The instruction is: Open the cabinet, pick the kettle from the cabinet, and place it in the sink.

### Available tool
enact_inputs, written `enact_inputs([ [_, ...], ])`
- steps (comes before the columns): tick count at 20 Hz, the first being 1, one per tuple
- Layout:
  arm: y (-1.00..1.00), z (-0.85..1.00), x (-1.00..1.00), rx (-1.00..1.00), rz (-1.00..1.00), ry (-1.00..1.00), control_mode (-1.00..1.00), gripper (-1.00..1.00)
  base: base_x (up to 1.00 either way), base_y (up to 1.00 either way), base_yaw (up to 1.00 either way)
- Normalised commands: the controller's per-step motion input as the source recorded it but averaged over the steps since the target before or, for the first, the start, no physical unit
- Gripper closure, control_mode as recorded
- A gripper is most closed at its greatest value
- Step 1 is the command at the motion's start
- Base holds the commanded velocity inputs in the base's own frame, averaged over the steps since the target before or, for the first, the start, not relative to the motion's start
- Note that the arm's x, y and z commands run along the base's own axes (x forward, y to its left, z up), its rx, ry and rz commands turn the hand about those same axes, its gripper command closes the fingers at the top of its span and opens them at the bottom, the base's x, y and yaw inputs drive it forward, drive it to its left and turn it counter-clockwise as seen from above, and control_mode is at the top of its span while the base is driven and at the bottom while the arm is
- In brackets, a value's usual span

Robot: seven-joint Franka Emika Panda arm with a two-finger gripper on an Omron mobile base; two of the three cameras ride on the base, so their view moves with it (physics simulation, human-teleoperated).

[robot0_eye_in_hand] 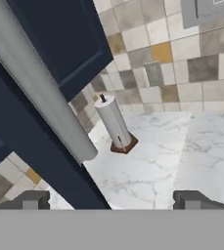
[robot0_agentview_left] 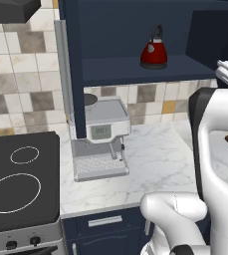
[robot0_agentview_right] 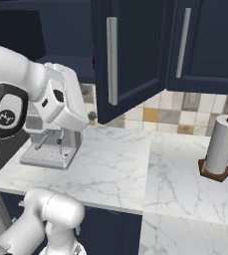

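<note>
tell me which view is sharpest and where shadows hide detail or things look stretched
Left base view: sharpest, evenly lit, the kettle reads clearly against the shaded cabinet interior. Right base view: the upper left cabinet interior goes nearly black, while the paper towel roll is crisp. Hand view: the door handle is close, oversized and soft-edged; the open gripper fingertips look blurry.

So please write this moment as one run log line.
cabinet: door open | kettle: upright on shelf, untouched | claw: open, empty, at door handle | sink: kettle not placed yet
</note>
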Motion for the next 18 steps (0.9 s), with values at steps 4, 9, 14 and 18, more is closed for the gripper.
enact_inputs([
  [4,0.26,0.00,-0.23,0.19,-0.17,0.00,-1.00,-1.00,0.00,0.00,0.00],
  [9,0.25,0.00,-0.18,0.26,-0.11,0.00,-1.00,-1.00,0.00,0.00,0.00],
  [14,0.24,-0.07,-0.02,0.24,-0.11,-0.04,-1.00,-1.00,0.00,0.00,0.00],
  [18,0.21,-0.19,0.21,0.20,-0.17,-0.15,-1.00,-1.00,0.00,0.00,0.00],
])
